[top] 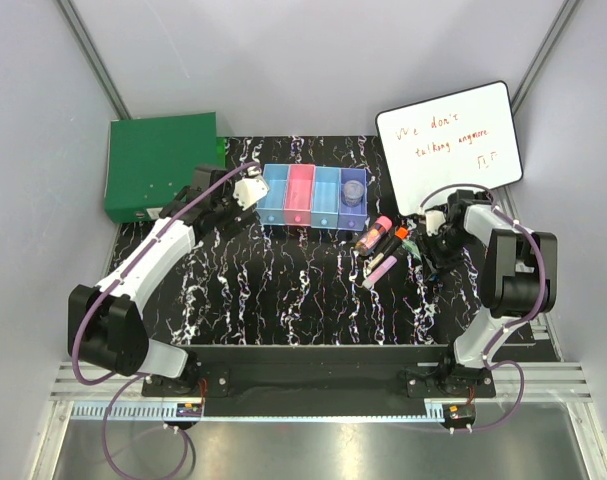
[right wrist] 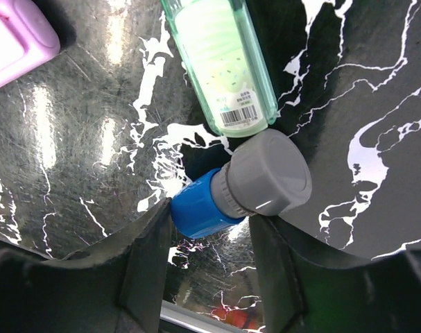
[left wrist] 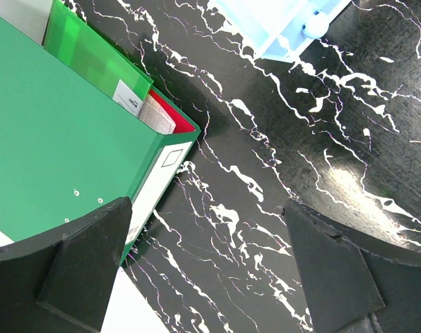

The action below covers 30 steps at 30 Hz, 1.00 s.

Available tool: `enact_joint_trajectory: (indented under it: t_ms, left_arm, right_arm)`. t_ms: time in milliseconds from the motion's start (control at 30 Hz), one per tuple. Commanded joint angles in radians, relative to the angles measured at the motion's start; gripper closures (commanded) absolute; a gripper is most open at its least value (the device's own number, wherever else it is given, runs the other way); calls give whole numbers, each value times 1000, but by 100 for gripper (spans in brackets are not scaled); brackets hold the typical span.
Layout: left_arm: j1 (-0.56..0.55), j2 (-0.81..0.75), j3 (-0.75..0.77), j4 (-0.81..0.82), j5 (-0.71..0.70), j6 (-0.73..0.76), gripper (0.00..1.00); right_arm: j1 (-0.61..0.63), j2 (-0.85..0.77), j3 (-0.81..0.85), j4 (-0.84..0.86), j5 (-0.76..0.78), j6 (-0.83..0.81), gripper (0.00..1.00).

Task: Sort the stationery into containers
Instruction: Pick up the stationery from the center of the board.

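The small blue piece [right wrist: 196, 208], bracketed by narrow-set right fingers [right wrist: 144, 277] perhaps touching it, is best clamped squarely behind its grey cap [right wrist: 269, 173].

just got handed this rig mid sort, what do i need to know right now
Left pincer: open, empty, above the table beside the green box.
Right pincer: down at the pile, straddling the blue-and-grey piece; can't tell if it is gripped.
Things: disc sits in the purple bin, right end of the bins; the other three look empty. Tube, markers and green stick lie on the table right of the bins.
Done: disc only.
Left: everything else, starting with the blue-and-grey piece.
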Motion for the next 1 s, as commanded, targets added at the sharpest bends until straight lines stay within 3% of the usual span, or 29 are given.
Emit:
enact_joint_trajectory:
  t_ms: [0, 533, 967]
  left_arm:
    - [-3, -13, 34, 41, 5, 10, 1]
    - [-1, -15, 15, 58, 14, 3, 1]
    - [0, -15, 8, 62, 13, 5, 1]
  right_arm:
    - [15, 16, -14, 52, 49, 33, 47]
    - [17, -10, -14, 132, 244, 33, 50]
    - [17, -6, 16, 135, 229, 55, 43]
